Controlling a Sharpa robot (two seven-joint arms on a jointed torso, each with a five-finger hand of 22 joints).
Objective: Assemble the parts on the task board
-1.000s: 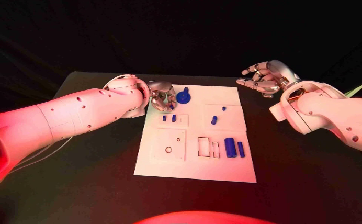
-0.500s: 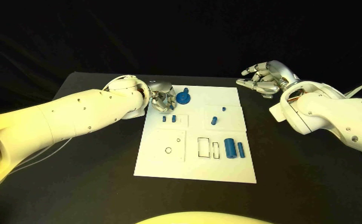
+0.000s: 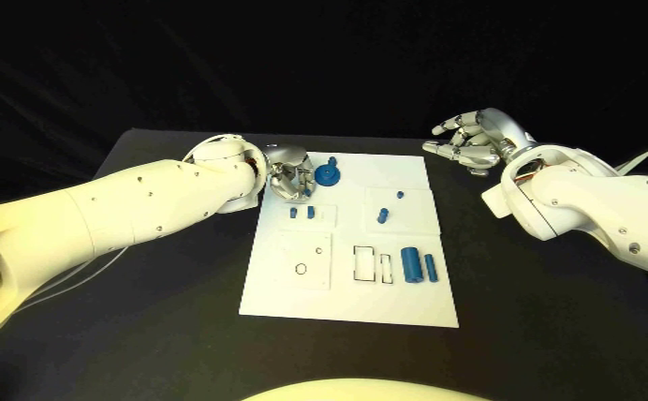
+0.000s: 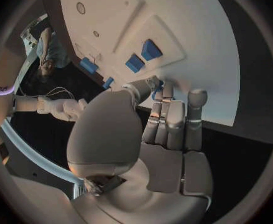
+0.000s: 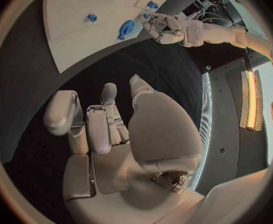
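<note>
The white task board (image 3: 345, 293) lies mid-table. My left hand (image 3: 287, 177) hovers at its far left corner, fingers curled toward a blue round part (image 3: 330, 174). In the left wrist view a small separate blue piece shows between the thumb tip and fingertips (image 4: 167, 97); I cannot tell whether it is pinched. In the right wrist view the left hand (image 5: 164, 26) sits just beside the round part (image 5: 126, 29). My right hand (image 3: 473, 143) hangs over the table off the board's far right corner, fingers apart, holding nothing.
On the board lie two small blue blocks (image 3: 302, 212), a blue piece (image 3: 382, 216) with a tiny one (image 3: 400, 197) beyond it, and two blue cylinders (image 3: 419, 266) next to rectangular slots (image 3: 364, 263). Round holes (image 3: 300, 270) mark the near left panel.
</note>
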